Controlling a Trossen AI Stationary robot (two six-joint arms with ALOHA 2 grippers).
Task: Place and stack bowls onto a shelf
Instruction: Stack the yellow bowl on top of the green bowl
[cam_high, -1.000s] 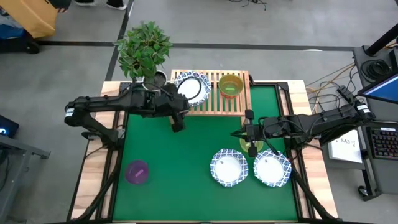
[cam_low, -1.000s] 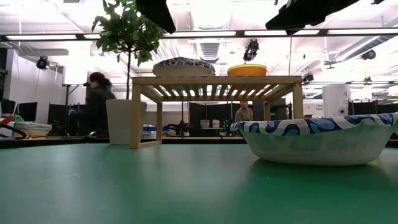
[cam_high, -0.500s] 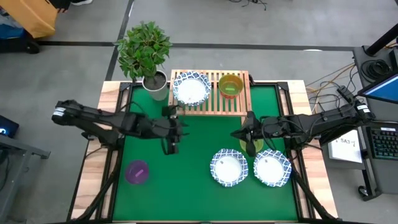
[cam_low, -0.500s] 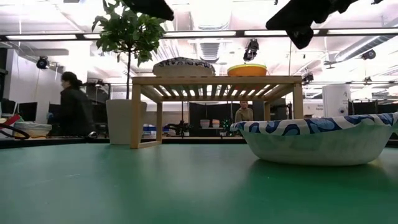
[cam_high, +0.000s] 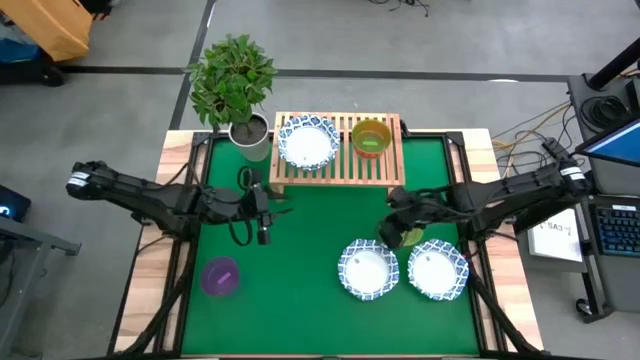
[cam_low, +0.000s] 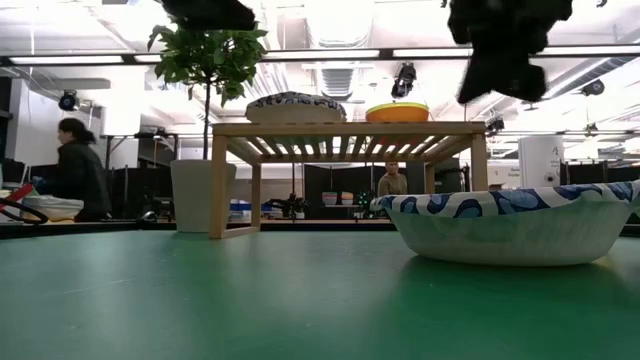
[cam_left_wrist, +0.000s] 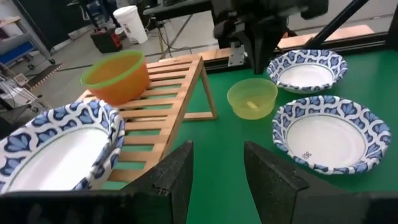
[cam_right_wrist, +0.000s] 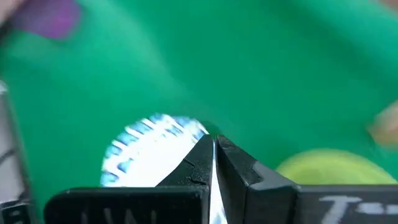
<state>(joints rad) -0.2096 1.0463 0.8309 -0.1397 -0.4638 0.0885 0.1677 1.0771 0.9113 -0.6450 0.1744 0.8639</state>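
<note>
green mat (cam_high: 300, 250) bare mid-table, left claw (cam_high: 263, 237) open, purple bowl (cam_high: 220, 276) near edge

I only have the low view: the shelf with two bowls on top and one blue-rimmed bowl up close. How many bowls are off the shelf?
Observer: Four. One blue-rimmed bowl, a second blue-rimmed bowl beside it, a yellow-green bowl and, apart on the left arm's side, a purple bowl.
Operator: Is the left gripper carrying anything?
Observer: No. The left gripper is open and empty, over bare mat in front of the shelf.
Operator: And the right?
Observer: The right gripper is shut with nothing between its fingers, right by the yellow-green bowl, which sits on the mat.
</note>
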